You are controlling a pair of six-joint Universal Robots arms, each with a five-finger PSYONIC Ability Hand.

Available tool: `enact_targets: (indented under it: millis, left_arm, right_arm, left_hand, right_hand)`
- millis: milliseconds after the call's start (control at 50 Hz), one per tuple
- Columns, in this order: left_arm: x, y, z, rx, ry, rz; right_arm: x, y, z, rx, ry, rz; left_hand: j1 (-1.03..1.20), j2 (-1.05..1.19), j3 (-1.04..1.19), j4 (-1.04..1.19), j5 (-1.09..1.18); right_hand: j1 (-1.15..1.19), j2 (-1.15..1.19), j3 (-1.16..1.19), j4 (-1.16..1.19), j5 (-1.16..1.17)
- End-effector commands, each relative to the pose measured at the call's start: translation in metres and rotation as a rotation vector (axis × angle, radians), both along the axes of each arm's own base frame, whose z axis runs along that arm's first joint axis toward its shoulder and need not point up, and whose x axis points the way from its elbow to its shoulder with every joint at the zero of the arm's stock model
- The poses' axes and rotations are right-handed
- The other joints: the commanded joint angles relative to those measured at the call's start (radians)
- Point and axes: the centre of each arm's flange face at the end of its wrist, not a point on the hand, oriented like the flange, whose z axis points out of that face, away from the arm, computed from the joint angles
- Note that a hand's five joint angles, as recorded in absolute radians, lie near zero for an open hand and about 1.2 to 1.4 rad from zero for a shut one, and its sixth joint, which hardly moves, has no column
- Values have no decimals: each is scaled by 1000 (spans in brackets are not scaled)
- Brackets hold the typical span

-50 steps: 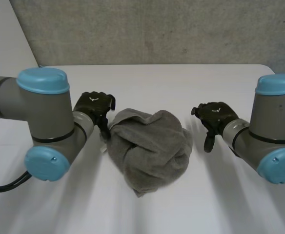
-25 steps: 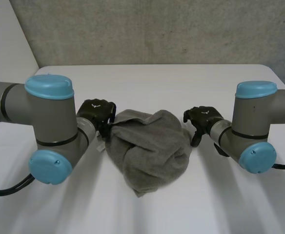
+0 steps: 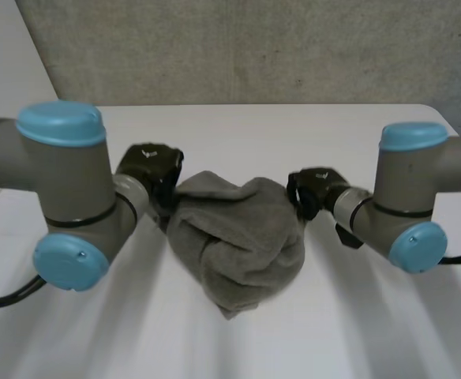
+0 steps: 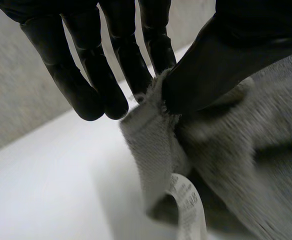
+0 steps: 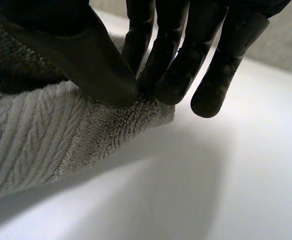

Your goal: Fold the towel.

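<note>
In the head view, the fingertips of the left robot hand (image 3: 148, 166) and of the right robot hand (image 3: 312, 185) are hidden behind the bunched towel (image 3: 238, 237). The towel's folds cover most of its edges. In the left wrist view, the print on the label (image 4: 187, 202) is illegible, and both label and towel are cut off at the frame edge. The right wrist view also cuts the towel off.

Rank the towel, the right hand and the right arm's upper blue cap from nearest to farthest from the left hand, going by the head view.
1. The towel: touching, its near edge pinched by the left hand.
2. The right hand: across the towel, on its opposite edge.
3. The upper blue cap: beyond the right hand, farther out on the right arm.
</note>
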Motion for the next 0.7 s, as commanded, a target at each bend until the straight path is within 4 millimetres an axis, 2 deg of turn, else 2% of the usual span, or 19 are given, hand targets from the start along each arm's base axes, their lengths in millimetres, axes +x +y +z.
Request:
enact_targets:
  millis: [20, 40, 80, 100, 140, 160, 200, 280, 320, 360, 440, 480, 500, 540, 580, 600, 640, 660, 700]
  left_arm:
    - [11, 2, 63, -150, 92, 26]
    - [16, 2, 79, -189, 115, 36]
    - [23, 2, 93, -226, 137, 52]
    - [23, 2, 93, -227, 137, 52]
    - [38, 5, 117, -287, 163, 83]
    - [38, 5, 117, -288, 163, 83]
    - [51, 5, 121, -296, 162, 110]
    - [55, 6, 108, -255, 136, 99]
    - [54, 11, 91, -195, 109, 49]
    - [52, 12, 86, -177, 98, 24]
    - [50, 7, 78, -154, 70, -2]
    - [47, -7, 79, -190, 40, -10]
    - [47, -7, 79, -190, 40, -10]
    - [43, -15, 89, -240, 31, -12]
    - [35, -37, 110, -338, 31, -12]
    - [35, -37, 110, -339, 31, -12]
    - [25, -59, 142, -467, 77, -6]
    - [25, -59, 142, -467, 78, -6]
    - [20, -67, 191, -644, 173, 15]
  right_arm:
    - [-6, 6, 97, -211, -105, -6]
    - [-8, 11, 118, -259, -125, -4]
    - [-13, 13, 135, -310, -133, -8]
    - [-13, 13, 135, -311, -133, -8]
    - [-31, 10, 166, -415, -128, -31]
    - [-31, 10, 167, -416, -128, -31]
    - [-52, 10, 184, -491, -48, -26]
    - [-57, 18, 170, -476, 115, 43]
    - [-60, 28, 145, -450, 342, 128]
    - [-61, 30, 138, -456, 433, 162]
    - [-62, 21, 135, -493, 490, 118]
    - [-59, 3, 145, -622, 454, 33]
    - [-59, 3, 145, -623, 453, 33]
    - [-57, -8, 156, -722, 414, -12]
    - [-51, -30, 176, -916, 313, -101]
    - [-51, -30, 176, -917, 312, -101]
    - [-47, -47, 202, -1108, 205, -219]
    - [-47, -47, 202, -1109, 204, -219]
    - [-48, -51, 235, -1300, 99, -353]
  left_hand:
    - [-8, -81, -139, -112, -244]
    - [-8, -81, -139, -112, -244]
    - [-8, -81, -139, -112, -244]
    - [-8, -81, -139, -112, -244]
    - [-8, -81, -139, -112, -244]
    - [-8, -81, -139, -112, -244]
    - [-8, -81, -139, -112, -244]
    - [-8, -81, -139, -112, -244]
    - [-8, -81, -139, -112, -244]
    - [-8, -81, -139, -112, -244]
    - [-8, -81, -139, -112, -244]
    - [-8, -81, -139, -112, -244]
    - [-8, -81, -139, -112, -244]
    - [-8, -81, -139, -112, -244]
    - [-8, -81, -139, -112, -244]
    - [-8, -81, -139, -112, -244]
    - [-8, -81, -139, -112, -244]
    - [-8, -81, -139, -112, -244]
    - [-8, -81, -139, -112, -244]
  right_hand:
    - [79, 120, 66, 65, 71]
    - [79, 120, 66, 65, 71]
    - [79, 120, 66, 65, 71]
    - [79, 120, 66, 65, 71]
    - [79, 120, 66, 65, 71]
    - [79, 120, 66, 65, 71]
    - [79, 120, 66, 65, 71]
    - [79, 120, 66, 65, 71]
    - [79, 120, 66, 65, 71]
    - [79, 120, 66, 65, 71]
    - [79, 120, 66, 65, 71]
    - [79, 120, 66, 65, 71]
    - [79, 120, 66, 65, 71]
    - [79, 120, 66, 65, 71]
    - [79, 120, 66, 65, 71]
    - [79, 120, 66, 65, 71]
    - [79, 120, 66, 65, 71]
    - [79, 120, 66, 65, 71]
    - [79, 120, 66, 65, 71]
